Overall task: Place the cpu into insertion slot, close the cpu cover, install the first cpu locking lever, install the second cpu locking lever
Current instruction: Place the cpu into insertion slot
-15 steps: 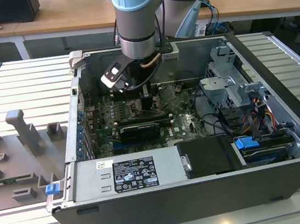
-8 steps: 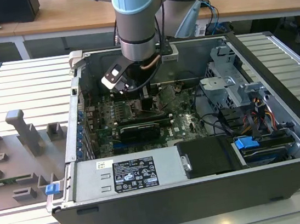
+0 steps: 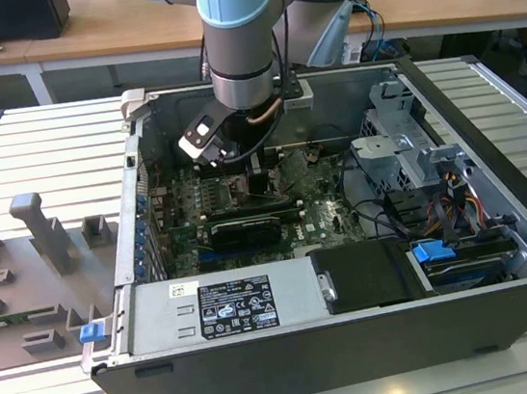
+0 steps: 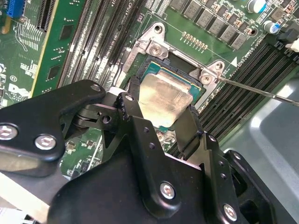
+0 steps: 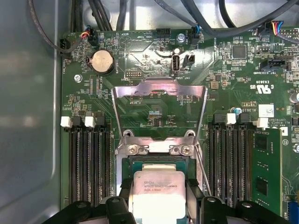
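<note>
the arm (image 3: pixel 239 25) reaches down into an open computer case (image 3: pixel 360 340) that lies on a ribbed metal desk (image 3: pixel 24 151). its wrist hangs over the green board near the back wall of the case.

in both wrist views the jaws are open around the cpu (image 4: pixel 163 100) (image 5: pixel 158 191), with one black finger (image 4: pixel 133 105) beside each of two opposite edges. the silvery top of the cpu faces up. the cpu is right over the slot (image 5: pixel 124 170), inside its black rim. i cannot tell whether it is fully seated or just above the contacts.

the cover (image 5: pixel 140 91) stands open in the first wrist view, swung up off the slot on its hinge, and the board shows through its window. a thin metal lever (image 4: pixel 257 88) runs out from a corner of the slot frame, raised off the board. rows of long black memory slots (image 5: pixel 88 163) flank the slot on both sides. a round coin battery (image 5: pixel 102 61) sits on the board beyond the cover.
</note>
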Tool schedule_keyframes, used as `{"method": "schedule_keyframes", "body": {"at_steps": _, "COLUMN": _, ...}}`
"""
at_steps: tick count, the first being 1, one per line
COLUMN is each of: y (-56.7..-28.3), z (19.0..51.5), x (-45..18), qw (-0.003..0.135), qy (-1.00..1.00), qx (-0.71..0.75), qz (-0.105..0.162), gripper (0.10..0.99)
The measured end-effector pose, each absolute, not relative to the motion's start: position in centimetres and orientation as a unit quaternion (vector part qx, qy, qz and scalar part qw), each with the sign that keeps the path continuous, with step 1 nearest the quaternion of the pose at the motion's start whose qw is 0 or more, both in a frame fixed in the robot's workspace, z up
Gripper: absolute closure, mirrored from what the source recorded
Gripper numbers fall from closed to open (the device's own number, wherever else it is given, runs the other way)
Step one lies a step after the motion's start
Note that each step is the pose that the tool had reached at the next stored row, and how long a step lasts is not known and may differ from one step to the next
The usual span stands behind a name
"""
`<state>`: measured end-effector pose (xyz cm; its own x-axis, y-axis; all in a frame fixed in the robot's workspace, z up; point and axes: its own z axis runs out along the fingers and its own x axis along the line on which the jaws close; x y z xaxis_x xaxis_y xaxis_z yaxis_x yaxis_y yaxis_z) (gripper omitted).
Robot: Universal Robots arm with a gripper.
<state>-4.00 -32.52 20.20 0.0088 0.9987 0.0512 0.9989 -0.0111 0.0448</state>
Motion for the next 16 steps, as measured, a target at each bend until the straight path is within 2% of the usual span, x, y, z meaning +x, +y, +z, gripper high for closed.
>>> {"method": "schedule_keyframes", "body": {"at_steps": 11, "y": -32.51, "z": 20.04, "x": -3.95, "qw": 0.002, "qy": -0.703, "qx": -0.710, "qz": -0.034, "gripper": 0.549}}
{"method": "schedule_keyframes", "body": {"at_steps": 12, "y": -32.51, "z": 20.03, "x": -3.94, "qw": 0.002, "qy": -0.703, "qx": -0.710, "qz": -0.034, "gripper": 0.537}}
{"method": "schedule_keyframes", "body": {"at_steps": 13, "y": -32.51, "z": 20.01, "x": -3.94, "qw": 0.002, "qy": -0.703, "qx": -0.710, "qz": -0.034, "gripper": 0.475}}
{"method": "schedule_keyframes", "body": {"at_steps": 16, "y": -32.49, "z": 20.01, "x": -3.93, "qw": 0.002, "qy": -0.703, "qx": -0.710, "qz": -0.034, "gripper": 0.475}}
